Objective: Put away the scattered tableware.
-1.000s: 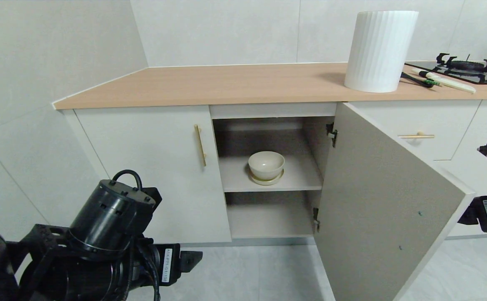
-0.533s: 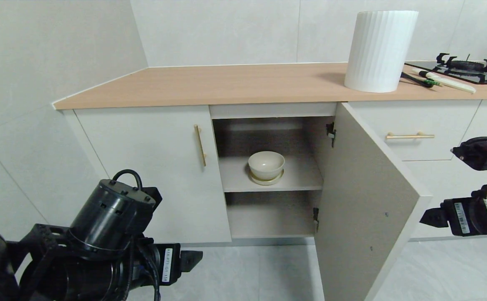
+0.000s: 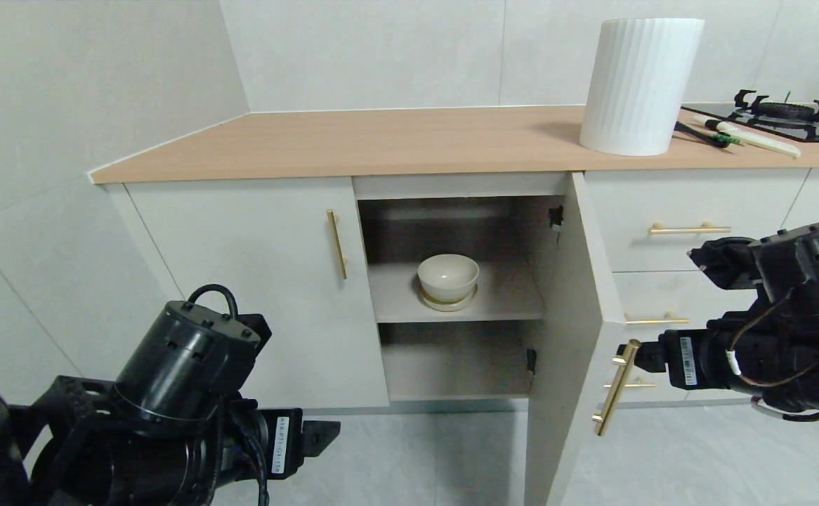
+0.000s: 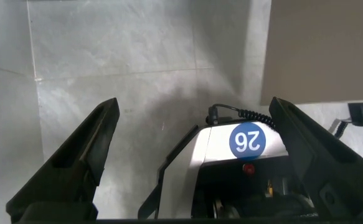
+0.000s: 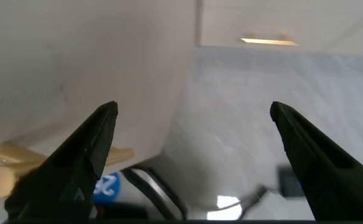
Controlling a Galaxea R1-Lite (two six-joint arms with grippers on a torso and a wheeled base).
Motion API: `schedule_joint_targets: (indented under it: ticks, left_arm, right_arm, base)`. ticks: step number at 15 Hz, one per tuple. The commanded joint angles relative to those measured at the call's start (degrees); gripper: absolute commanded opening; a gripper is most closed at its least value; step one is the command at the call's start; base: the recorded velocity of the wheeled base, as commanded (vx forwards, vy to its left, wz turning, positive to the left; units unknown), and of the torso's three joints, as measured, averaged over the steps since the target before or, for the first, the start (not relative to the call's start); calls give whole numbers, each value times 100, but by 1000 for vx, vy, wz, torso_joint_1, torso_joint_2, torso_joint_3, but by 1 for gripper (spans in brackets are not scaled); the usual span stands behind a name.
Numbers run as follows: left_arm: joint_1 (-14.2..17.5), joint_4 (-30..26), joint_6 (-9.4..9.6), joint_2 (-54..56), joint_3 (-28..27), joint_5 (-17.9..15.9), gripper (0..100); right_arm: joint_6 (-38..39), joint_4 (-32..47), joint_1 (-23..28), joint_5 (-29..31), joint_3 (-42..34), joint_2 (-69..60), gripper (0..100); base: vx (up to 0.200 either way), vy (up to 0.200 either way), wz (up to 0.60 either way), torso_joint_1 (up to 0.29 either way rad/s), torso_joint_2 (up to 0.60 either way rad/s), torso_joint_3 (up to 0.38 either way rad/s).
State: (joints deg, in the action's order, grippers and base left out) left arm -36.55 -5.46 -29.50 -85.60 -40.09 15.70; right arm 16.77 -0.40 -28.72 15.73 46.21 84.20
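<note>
My left gripper hangs low over the floor tiles with its jaws spread wide and nothing between them. The bowl is well up and to the right of those jaws, on the upper shelf of the open cabinet. It stands mouth up on a small plate.

I judge the bowl to be glazed ceramic: stiff, smooth, and likely to chip if knocked. Being round, it has no long axis. A pinch over the rim would hold it best, one finger inside and one outside.

The cabinet door stands ajar between the bowl and my right gripper. Those jaws are also spread and hold nothing. They sit just beside the upper end of the gold handle, whose long axis runs up and down the door's free edge. I cannot tell if they touch it. The door looks rigid and should swing easily from a push near that edge.

Far above my right jaws, some long utensils lie flat on the counter, lengthwise along it.
</note>
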Motion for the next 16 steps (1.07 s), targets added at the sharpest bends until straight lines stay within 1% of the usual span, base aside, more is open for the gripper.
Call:
schedule_joint_targets:
  ticks: [1, 2, 3, 5, 6, 7, 9, 11, 13, 14, 16]
  left_arm:
    - [-2, 1, -3, 26, -7, 3, 100]
    - [-2, 1, 6, 44, -7, 3, 100]
    - [-2, 10, 6, 61, -16, 3, 100]
    - [-2, 89, 6, 132, -16, 3, 100]
    - [7, 124, 6, 237, -16, 3, 100]
    - [16, 124, 23, 342, -16, 3, 100]
    - [25, 124, 102, 518, -16, 3, 100]
    - [25, 133, 138, 597, -25, 21, 100]
    - [25, 133, 138, 589, -25, 73, 100]
    - [25, 142, 138, 553, -25, 91, 100]
    - [25, 239, 138, 545, 10, 117, 100]
  right_arm:
    - [98, -355, -204, 1, -104, 395, 100]
    - [98, -557, -266, -8, -95, 536, 100]
    - [89, -707, -353, -149, -34, 694, 100]
    - [36, -830, -459, -597, 204, 932, 100]
    - [-60, -821, -459, -869, 503, 1186, 100]
    - [-201, -812, -459, -975, 740, 1459, 100]
    - [-289, -839, -459, -975, 1153, 1890, 100]
    - [-218, -891, -459, -993, 1258, 2048, 100]
    - [-95, -1480, -459, -975, 1285, 2461, 100]
    - [124, -1832, -459, -966, 1294, 2637, 100]
    - [353, -2192, -459, -940, 1329, 2839, 100]
  base:
    - [0, 0, 0, 0, 0, 0]
    - [0, 0, 0, 0, 0, 0]
    - [0, 0, 0, 0, 0, 0]
    - [0, 0, 0, 0, 0, 0]
    - [0, 0, 0, 0, 0, 0]
    - [0, 0, 0, 0, 0, 0]
    - [0, 0, 0, 0, 0, 0]
    - [0, 0, 0, 0, 0, 0]
    - [0, 0, 0, 0, 0, 0]
    - [0, 0, 0, 0, 0, 0]
    - [0, 0, 0, 0, 0, 0]
